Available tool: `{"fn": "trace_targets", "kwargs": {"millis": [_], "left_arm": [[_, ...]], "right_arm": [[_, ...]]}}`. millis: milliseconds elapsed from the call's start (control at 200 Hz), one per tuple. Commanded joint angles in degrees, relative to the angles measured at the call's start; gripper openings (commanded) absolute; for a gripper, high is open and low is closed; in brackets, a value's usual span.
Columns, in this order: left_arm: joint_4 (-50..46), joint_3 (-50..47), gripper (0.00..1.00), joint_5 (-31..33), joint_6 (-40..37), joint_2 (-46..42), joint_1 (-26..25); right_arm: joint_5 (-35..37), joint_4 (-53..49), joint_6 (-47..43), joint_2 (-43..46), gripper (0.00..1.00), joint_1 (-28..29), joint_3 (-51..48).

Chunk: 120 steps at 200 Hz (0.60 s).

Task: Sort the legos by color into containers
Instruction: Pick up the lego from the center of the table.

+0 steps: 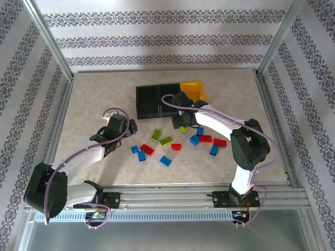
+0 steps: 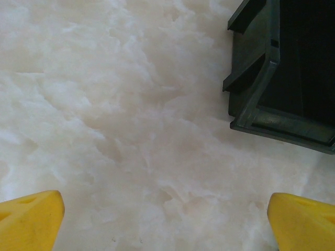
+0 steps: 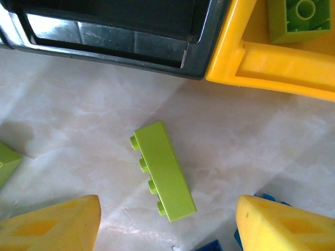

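Now, right tool (image 3: 167,227) hangs wide over a lime lego (image 3: 163,170) lying on its side on the counter (image 3: 78,130), just short of the yellow bin (image 3: 272,55). It's skewed to the jaws, so closing could spin it out. Left tool (image 2: 167,222) gapes wide by a black bin (image 2: 261,78).

The table (image 2: 104,130) is smooth, marbled, nearly matt. The black bin (image 3: 131,42) is glossy plastic; the yellow bin (image 3: 272,57), satin plastic. The green lego (image 3: 165,170) is smooth matt plastic. The rails (image 1: 172,194) are metal.
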State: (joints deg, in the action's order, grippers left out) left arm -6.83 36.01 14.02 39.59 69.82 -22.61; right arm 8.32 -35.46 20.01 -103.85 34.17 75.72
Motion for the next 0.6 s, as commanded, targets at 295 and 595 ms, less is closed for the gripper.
{"fn": "trace_targets", "kwargs": {"millis": [295, 595], "left_arm": [[0.78, -0.26, 1.0, -0.49, 1.58, -0.98, 1.69], [0.78, -0.86, 1.0, -0.79, 1.88, -1.45, 2.12]], "right_arm": [[0.37, 0.7, -0.41, -9.02, 0.68, -0.17, 3.29], [-0.21, 1.71, -0.08, -12.28, 0.59, -0.36, 3.13]]}}
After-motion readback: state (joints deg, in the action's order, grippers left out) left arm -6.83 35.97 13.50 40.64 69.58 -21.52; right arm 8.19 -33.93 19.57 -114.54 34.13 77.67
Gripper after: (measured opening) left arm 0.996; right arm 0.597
